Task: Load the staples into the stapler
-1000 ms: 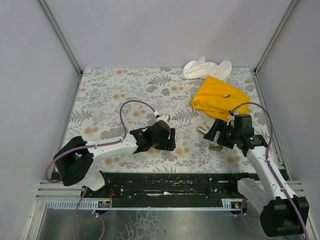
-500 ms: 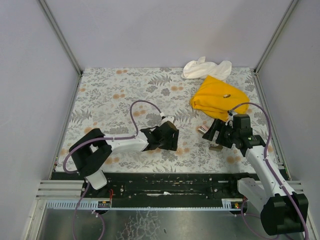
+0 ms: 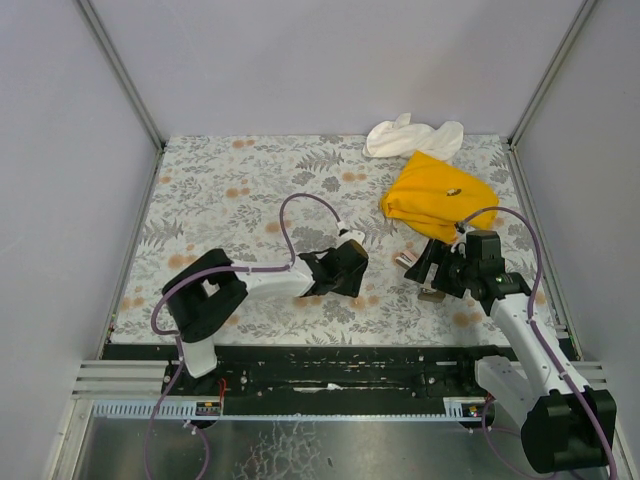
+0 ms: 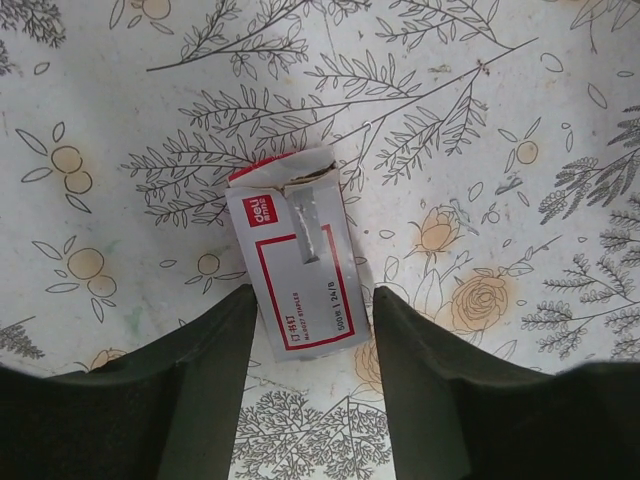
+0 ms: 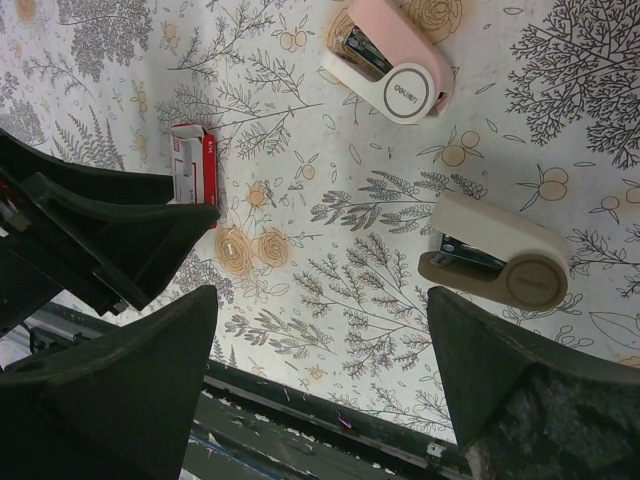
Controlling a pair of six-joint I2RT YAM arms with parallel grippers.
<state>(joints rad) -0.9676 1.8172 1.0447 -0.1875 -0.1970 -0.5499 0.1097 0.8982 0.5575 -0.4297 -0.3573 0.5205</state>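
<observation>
Left wrist view: the staples box (image 4: 300, 265) lies flat on the table (image 4: 500, 120), label up, its open end pointing away from the left gripper (image 4: 315, 300). The fingers flank its near end, at or almost at its edges; I cannot tell if they grasp it. The right gripper (image 5: 322, 292) hangs spread wide and empty, with a tan stapler (image 5: 495, 262) beside one finger and a pink stapler (image 5: 395, 70) beyond.

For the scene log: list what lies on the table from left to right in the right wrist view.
staples box → pink stapler → beige stapler
</observation>
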